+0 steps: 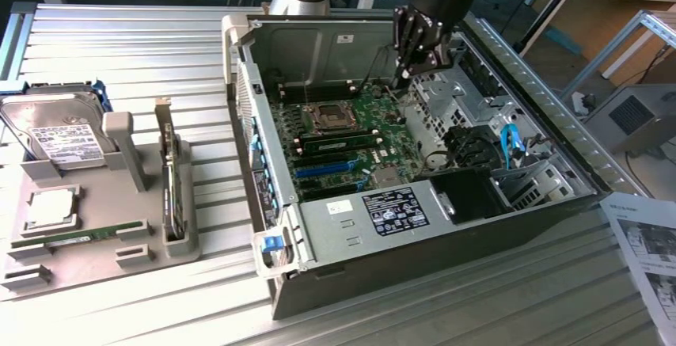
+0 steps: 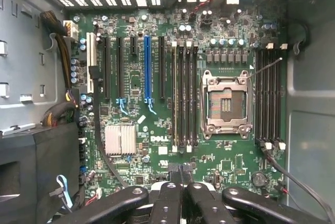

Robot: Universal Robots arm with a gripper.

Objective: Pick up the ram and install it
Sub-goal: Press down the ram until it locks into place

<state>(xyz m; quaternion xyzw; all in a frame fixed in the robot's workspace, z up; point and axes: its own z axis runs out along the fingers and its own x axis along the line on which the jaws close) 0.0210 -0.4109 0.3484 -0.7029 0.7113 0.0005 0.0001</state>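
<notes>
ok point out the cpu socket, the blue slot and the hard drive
cpu socket (image 2: 224,103): wrist view, its open centre
blue slot (image 2: 147,67): wrist view, middle of its length
hard drive (image 1: 62,140): exterior view, its white label

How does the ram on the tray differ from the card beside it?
The ram is a slim green strip sitting low; the card is darker, taller, standing on edge. The ram lies crosswise to the card. Both rest in the grey tray, away from the gripper.
</notes>
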